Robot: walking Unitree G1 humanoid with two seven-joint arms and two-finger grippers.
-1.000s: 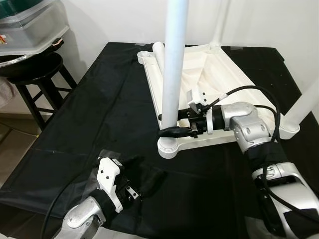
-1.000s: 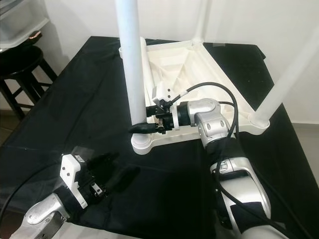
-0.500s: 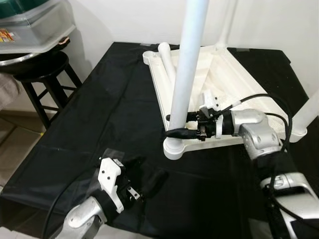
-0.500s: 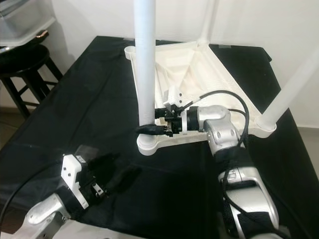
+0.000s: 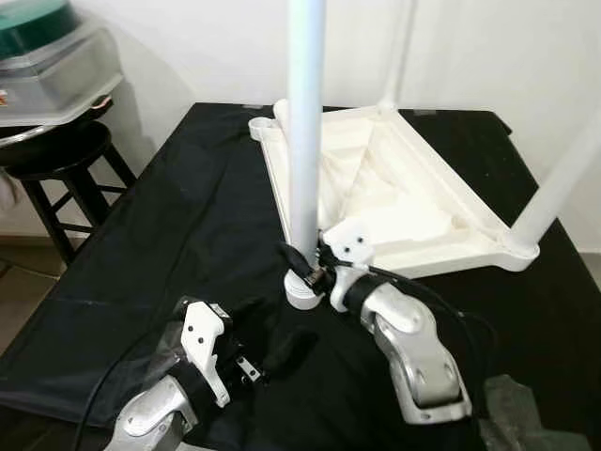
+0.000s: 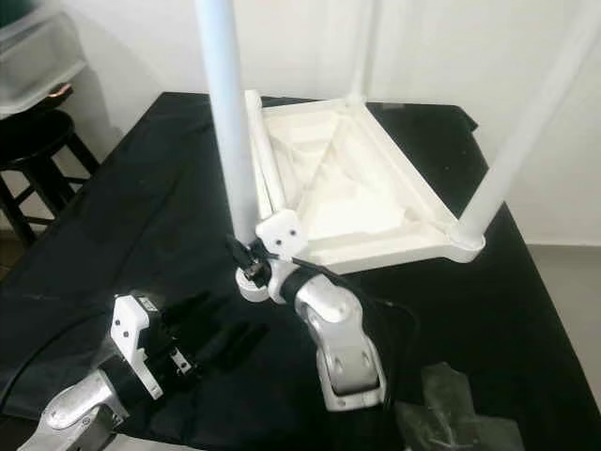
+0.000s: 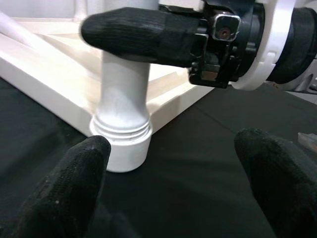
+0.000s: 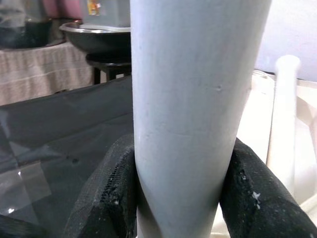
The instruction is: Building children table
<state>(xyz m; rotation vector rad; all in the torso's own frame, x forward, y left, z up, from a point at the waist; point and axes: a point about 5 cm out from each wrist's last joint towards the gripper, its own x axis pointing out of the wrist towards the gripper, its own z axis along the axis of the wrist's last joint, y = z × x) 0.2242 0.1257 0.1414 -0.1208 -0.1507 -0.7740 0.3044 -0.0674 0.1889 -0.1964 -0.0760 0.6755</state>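
Observation:
The white children's table top lies upside down on a black cloth. An upright white leg stands in the near-left corner socket. My right gripper is shut on this leg just above the socket. In the right wrist view the leg sits tight between both black fingers. My left gripper hovers open above the cloth, a short way before the socket. In the left wrist view its fingertips are spread apart in front of the leg base.
Two more legs stand upright at the far corner and the right corner. A loose leg lies along the top's left rim. A black stool with a plastic container stands left. Clear plastic wrap lies near right.
The camera has shifted. My right arm has swung from the right side round to the near side of the leg, still clamped on it. The left gripper has stayed put.

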